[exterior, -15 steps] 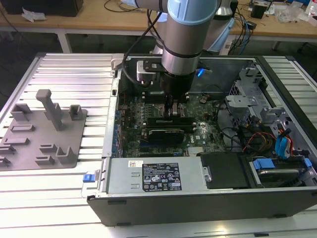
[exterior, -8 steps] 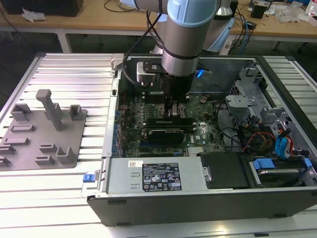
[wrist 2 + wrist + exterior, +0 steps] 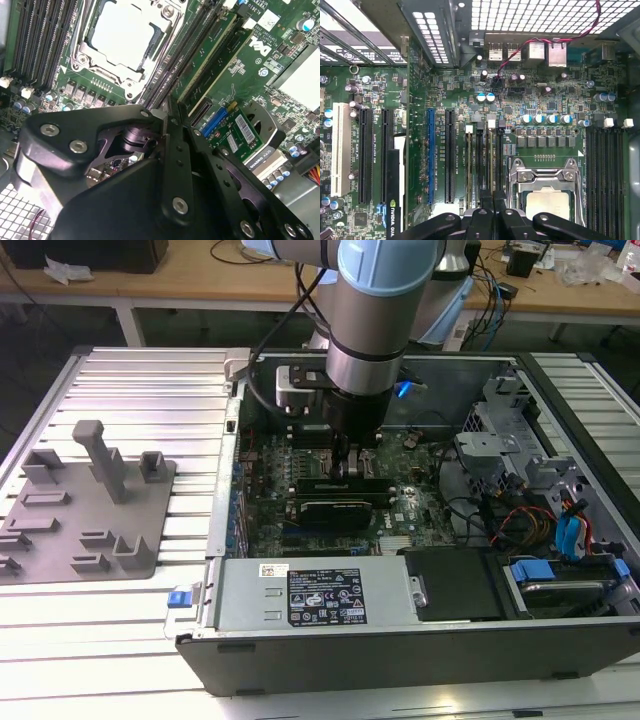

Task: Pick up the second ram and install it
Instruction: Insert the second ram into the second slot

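You have computer case (image 3: 400,660) on slatted table (image 3: 150,390), fixture tray (image 3: 55,540) on same table at exterior view's left, apart from case. Inside case: motherboard (image 3: 265,470) on floor, power supply (image 3: 310,590) along near wall, drive cage (image 3: 500,455) at exterior view's right. Gripper (image 3: 352,468) down over motherboard, black card (image 3: 335,510) just in front. In first wrist view, processor (image 3: 547,202) sits between two memory slot banks (image 3: 605,165); gripper seems over bank nearer expansion slots (image 3: 449,155)

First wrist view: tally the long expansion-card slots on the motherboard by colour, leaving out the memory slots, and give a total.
white slot: 1
blue slot: 1
black slots: 3
Total: 5
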`<act>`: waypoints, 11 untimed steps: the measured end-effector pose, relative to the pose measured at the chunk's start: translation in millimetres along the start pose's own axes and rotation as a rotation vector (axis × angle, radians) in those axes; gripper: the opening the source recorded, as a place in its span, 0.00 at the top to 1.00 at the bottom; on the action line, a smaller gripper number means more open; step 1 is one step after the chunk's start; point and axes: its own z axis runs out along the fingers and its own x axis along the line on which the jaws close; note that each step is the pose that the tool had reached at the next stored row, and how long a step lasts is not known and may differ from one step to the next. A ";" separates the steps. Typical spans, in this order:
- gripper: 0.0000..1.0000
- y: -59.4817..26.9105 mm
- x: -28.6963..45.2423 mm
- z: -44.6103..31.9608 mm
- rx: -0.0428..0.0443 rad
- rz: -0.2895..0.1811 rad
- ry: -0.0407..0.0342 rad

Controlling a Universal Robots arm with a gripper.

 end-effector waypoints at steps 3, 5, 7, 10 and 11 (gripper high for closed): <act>0.91 -0.3 0.0 0.0 0.0000 0.000 0.0000; 0.91 -0.4 0.0 0.9 0.0002 0.000 -0.0003; 0.91 -0.4 0.1 1.4 0.0000 0.000 0.0000; 0.91 -0.4 0.1 1.7 0.0000 0.000 0.0000; 0.91 -0.4 0.1 1.8 0.0000 0.000 0.0000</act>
